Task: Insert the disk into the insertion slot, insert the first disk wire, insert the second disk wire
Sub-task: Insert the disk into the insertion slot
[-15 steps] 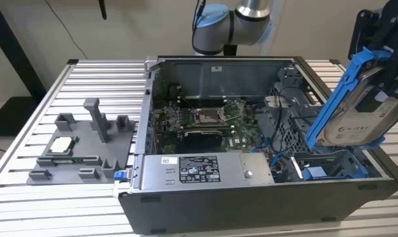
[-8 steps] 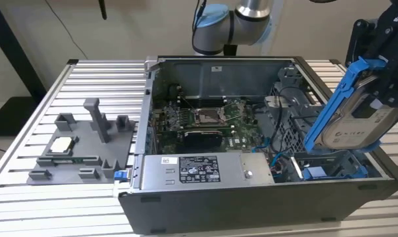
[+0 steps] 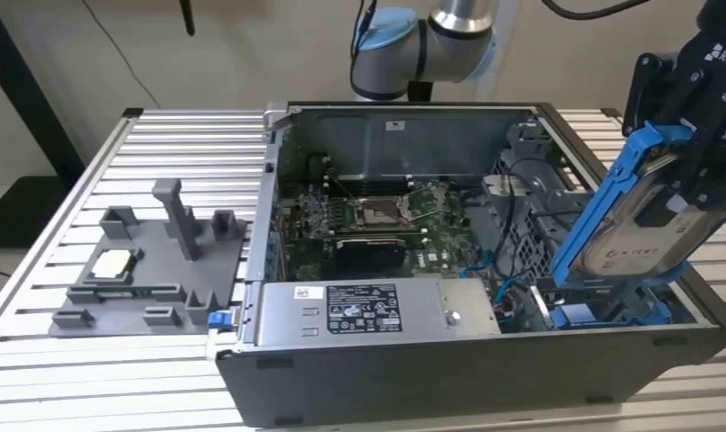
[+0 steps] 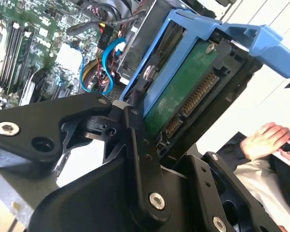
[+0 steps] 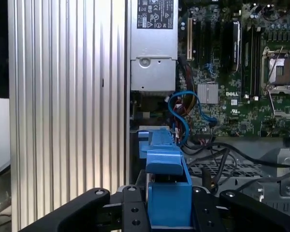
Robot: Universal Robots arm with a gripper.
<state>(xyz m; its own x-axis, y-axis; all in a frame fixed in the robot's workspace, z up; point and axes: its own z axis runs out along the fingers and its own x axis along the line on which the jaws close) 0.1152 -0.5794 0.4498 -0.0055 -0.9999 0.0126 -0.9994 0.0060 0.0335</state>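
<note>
The first step is judged to be in hand. The disk (image 3: 636, 236) is gripped by the pincer (image 3: 689, 175), which is closed tight on its blue carrier (image 5: 166, 193). It is held upright over the case (image 3: 459, 378) at the exterior view's right. Its lower end is poised just above the slot (image 3: 603, 312); contact cannot be told. Its connectors (image 4: 198, 96) are bare. Seating will likely require the carrier to be squared with the slot. The wrist points almost straight down.
</note>
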